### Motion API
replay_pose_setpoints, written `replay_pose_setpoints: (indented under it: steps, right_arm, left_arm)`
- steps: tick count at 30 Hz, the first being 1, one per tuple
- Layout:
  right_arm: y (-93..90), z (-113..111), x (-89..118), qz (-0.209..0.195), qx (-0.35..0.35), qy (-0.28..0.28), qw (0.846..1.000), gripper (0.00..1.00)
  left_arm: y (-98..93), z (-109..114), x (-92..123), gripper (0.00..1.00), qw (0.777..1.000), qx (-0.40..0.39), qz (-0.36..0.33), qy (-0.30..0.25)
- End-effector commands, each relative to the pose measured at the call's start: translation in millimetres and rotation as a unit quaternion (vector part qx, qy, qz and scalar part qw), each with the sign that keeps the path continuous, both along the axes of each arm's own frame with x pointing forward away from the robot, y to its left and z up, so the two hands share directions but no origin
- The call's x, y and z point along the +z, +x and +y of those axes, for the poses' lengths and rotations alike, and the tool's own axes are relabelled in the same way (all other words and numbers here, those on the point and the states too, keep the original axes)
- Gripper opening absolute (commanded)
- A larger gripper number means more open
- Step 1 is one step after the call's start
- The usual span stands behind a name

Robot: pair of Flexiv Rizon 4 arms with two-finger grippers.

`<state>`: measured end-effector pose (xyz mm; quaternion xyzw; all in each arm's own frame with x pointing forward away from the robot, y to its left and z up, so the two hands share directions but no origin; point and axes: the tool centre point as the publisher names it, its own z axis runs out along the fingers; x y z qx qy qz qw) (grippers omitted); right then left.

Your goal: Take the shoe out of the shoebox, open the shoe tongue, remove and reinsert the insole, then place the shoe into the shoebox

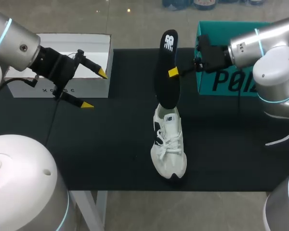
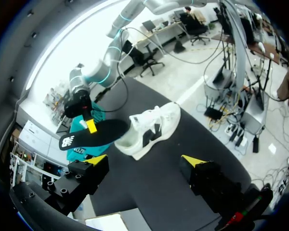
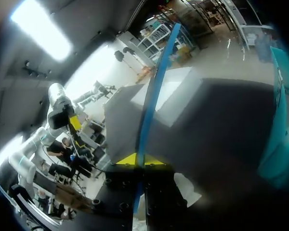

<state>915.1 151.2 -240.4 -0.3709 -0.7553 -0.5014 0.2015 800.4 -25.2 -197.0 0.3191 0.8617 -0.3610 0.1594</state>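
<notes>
Gripping the dark insole (image 1: 166,84), our right gripper (image 1: 176,72) holds it upright, lower end at the heel opening of the white shoe (image 1: 169,144), which lies mid tabletop (image 1: 111,144), toe toward the near edge, while our left gripper (image 1: 95,89) gapes open, well apart.

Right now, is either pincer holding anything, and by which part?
The right pincer is shut on the black insole, pinching its side edge about midway along its length. The left pincer is open and holds nothing.
</notes>
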Motion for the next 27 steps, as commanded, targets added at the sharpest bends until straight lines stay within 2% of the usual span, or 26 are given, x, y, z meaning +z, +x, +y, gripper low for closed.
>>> replay_pose_setpoints:
  steps: [1,6,16,27]
  right_arm:
    - [5.6,-3.0,-9.8,-0.005,0.014,0.014,1.000,0.00]
    - [7.0,-3.1,-21.0,-0.002,0.018,0.019,1.000,0.00]
    - [-10.0,4.1,-37.2,-0.006,0.023,0.014,1.000,0.00]
    - [-17.1,0.9,-52.5,-0.022,0.014,-0.001,1.000,0.00]
  left_arm:
    - [-0.8,0.0,0.3,1.00,1.000,0.001,0.000,0.002]
    - [-0.8,0.0,0.3,1.00,1.000,0.001,0.000,0.002]
    - [-0.8,0.0,0.3,1.00,1.000,0.001,0.000,0.002]
    - [-0.8,0.0,0.3,1.00,1.000,0.001,0.000,0.002]
